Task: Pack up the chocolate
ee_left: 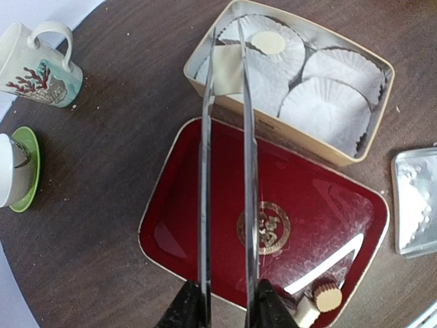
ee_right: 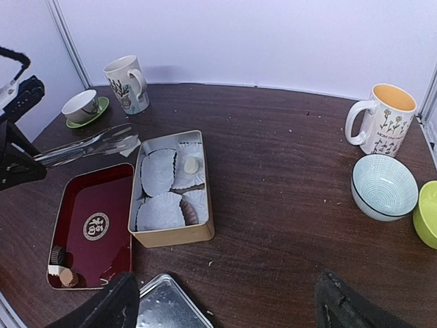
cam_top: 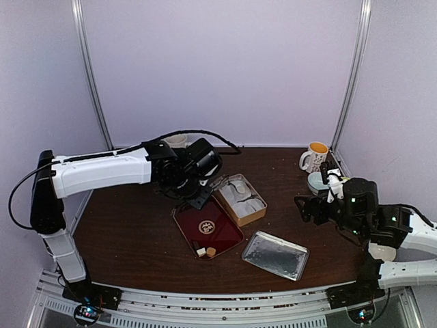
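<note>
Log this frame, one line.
left gripper: tongs pinching cream chocolate at tin edge | right gripper: open | tin: one piece | red tray: others

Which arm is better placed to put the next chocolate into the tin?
Left. The left tool holds tongs stretched over the tray with the chocolate, tips at the tin. The right tool hangs far off, near the bowl.

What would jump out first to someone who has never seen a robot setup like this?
Most striking is the left gripper pinching long metal tongs that stretch over a red tray toward a tan tin filled with white paper liners. Next come the tiny chocolates, huddled in the tray's corner nearest the arms.
</note>
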